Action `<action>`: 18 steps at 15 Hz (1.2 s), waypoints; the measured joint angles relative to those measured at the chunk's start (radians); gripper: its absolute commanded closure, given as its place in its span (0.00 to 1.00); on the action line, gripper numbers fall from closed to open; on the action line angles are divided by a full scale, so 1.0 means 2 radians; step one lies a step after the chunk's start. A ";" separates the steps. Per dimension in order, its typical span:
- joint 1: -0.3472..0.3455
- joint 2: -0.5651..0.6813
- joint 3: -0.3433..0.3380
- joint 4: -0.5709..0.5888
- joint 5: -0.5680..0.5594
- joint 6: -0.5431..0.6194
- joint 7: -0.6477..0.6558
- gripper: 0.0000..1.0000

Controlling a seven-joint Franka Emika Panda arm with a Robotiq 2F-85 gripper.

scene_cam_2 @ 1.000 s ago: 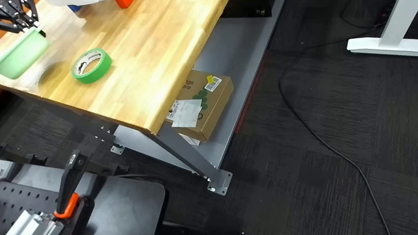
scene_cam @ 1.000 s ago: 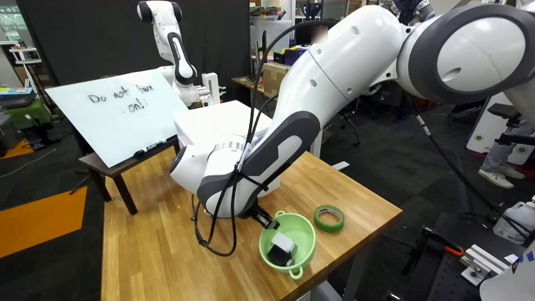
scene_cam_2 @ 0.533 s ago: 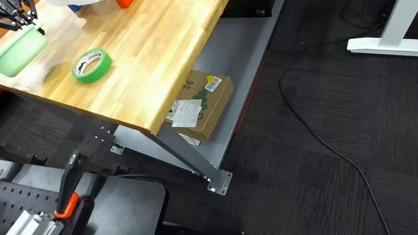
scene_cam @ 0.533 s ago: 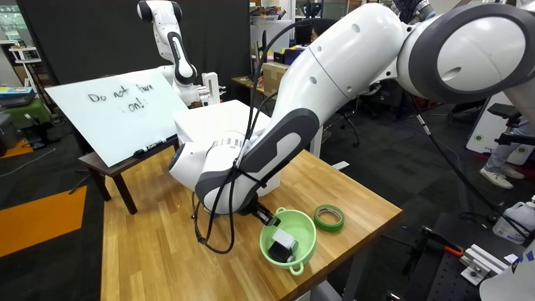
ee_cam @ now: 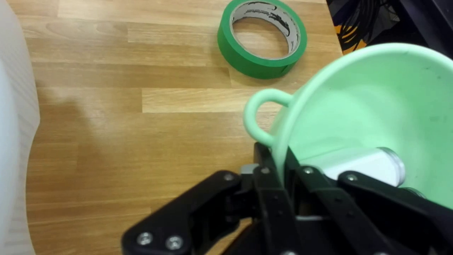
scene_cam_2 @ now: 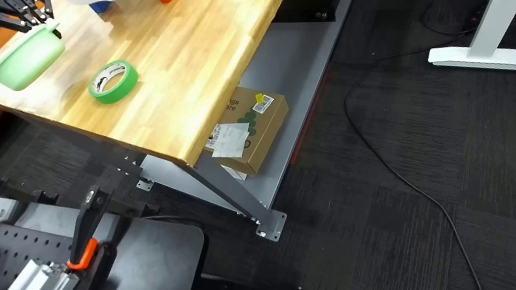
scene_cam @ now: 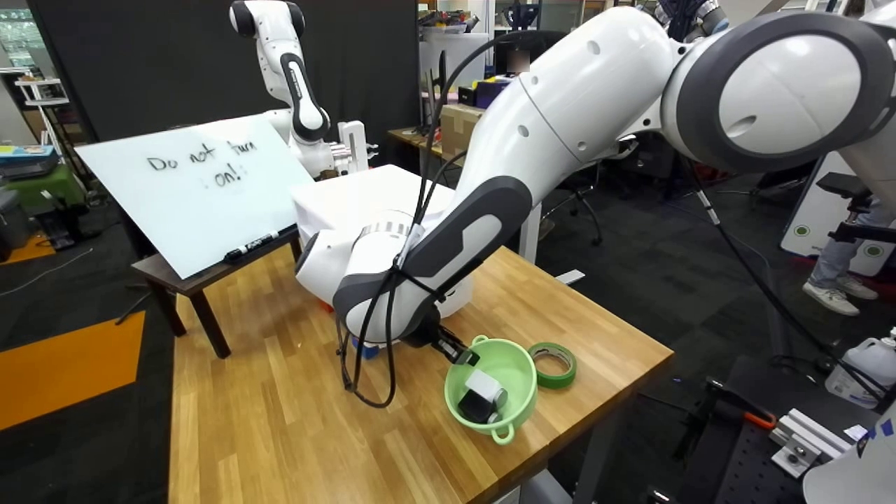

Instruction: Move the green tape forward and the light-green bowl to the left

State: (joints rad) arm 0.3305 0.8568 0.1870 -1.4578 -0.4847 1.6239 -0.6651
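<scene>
The light-green bowl (ee_cam: 371, 92) runs off the wrist view at right, and the bottom edge crops the gripper (ee_cam: 276, 153). The gripper partly covers a white container (ee_cam: 368, 166) in the bowl and nearly all of a second item (ee_cam: 416, 192) beside it. Fine lettering inside the green tape (ee_cam: 258, 69) is too blurred to read. A pale form (ee_cam: 16, 141) at left, cropped and out of focus, may be the white drawer unit (scene_cam: 371, 189), partly hidden behind the robot arm (scene_cam: 553, 112) in an exterior view. In an exterior view, the bowl's wall (scene_cam_2: 28, 61) conceals its contents, and the top edge cuts off the gripper.
</scene>
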 measured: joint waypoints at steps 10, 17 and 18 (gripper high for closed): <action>0.001 0.000 0.000 0.000 0.000 0.000 0.000 0.91; 0.001 0.000 0.000 0.000 0.000 0.000 0.000 0.98; 0.001 0.000 0.000 0.000 0.000 0.000 0.000 0.98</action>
State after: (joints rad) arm 0.3319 0.8569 0.1870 -1.4578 -0.4847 1.6239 -0.6650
